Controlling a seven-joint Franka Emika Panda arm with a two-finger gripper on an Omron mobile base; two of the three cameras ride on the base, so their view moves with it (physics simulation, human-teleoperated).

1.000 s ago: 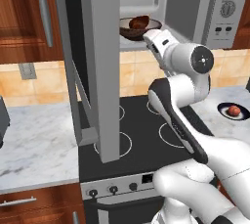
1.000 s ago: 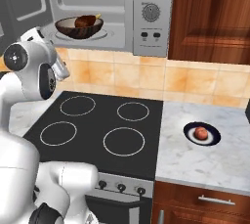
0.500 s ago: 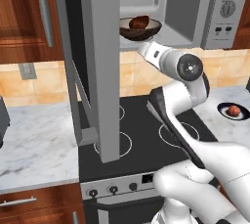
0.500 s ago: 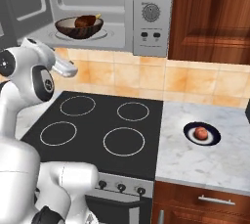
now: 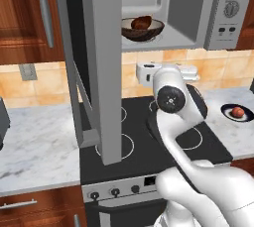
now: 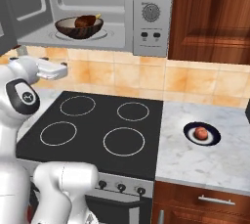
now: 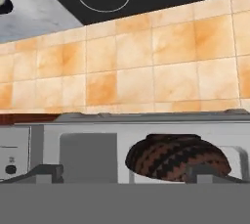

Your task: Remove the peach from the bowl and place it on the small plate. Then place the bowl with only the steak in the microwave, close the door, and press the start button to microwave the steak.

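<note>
The microwave [image 5: 229, 13] [image 6: 152, 17] hangs open above the stove, its door [image 5: 101, 47] [image 6: 17, 8] swung out to the left. Inside the cavity rests the bowl [image 5: 143, 28] [image 6: 78, 27] [image 7: 176, 162] with the steak [image 5: 143, 22] [image 6: 86, 21] in it. On the counter to the right, the peach [image 5: 238, 111] [image 6: 200, 132] lies on the small plate [image 5: 228, 113] [image 6: 211, 139]. My gripper [image 5: 168, 71] [image 6: 53, 69] [image 7: 128, 174] is open and empty. It hovers below the microwave, facing the tiled wall, apart from the bowl.
A black stovetop [image 5: 149, 137] [image 6: 97, 125] with several burner rings lies under the arm. Marble counters [image 5: 34, 141] [image 6: 205, 159] flank it. Wooden cabinets [image 5: 25, 13] [image 6: 210, 12] stand at both sides. A dark box [image 5: 2, 122] sits at the far left.
The hand has drawn back from the microwave opening and dropped below it, in front of the tiles. Bowl and steak stay in the cavity; the jaws remain wide.
</note>
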